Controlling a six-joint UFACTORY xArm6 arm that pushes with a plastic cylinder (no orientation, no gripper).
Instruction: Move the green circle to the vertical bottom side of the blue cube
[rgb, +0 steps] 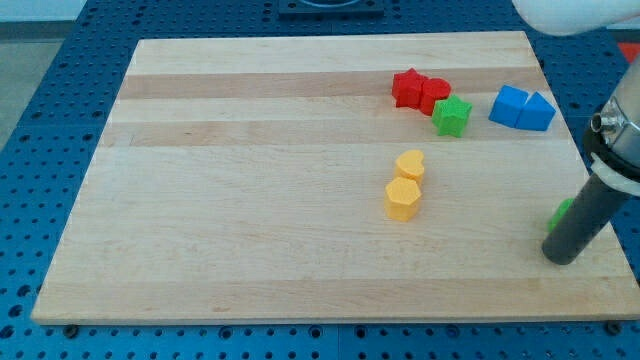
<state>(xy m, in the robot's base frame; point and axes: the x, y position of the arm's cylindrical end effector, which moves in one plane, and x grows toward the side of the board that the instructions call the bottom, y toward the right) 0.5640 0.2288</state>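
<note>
Fingers there are none: my tip (562, 255) rests on the surface (250, 220), rod leaning toward view's upper right, touching green circle (561, 213)

Tip (563, 258) touching green block (560, 214), view's right edge.

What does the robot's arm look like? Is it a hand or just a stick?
Just a stick. My arm ends in a straight, dark grey, round rod, with no fingers; my tip is its blunt lower end. Above the rod sits a wider metal collar with a black band beneath it. A smooth white rounded part of the arm shows at the view's top. No cables or markings show.
</note>
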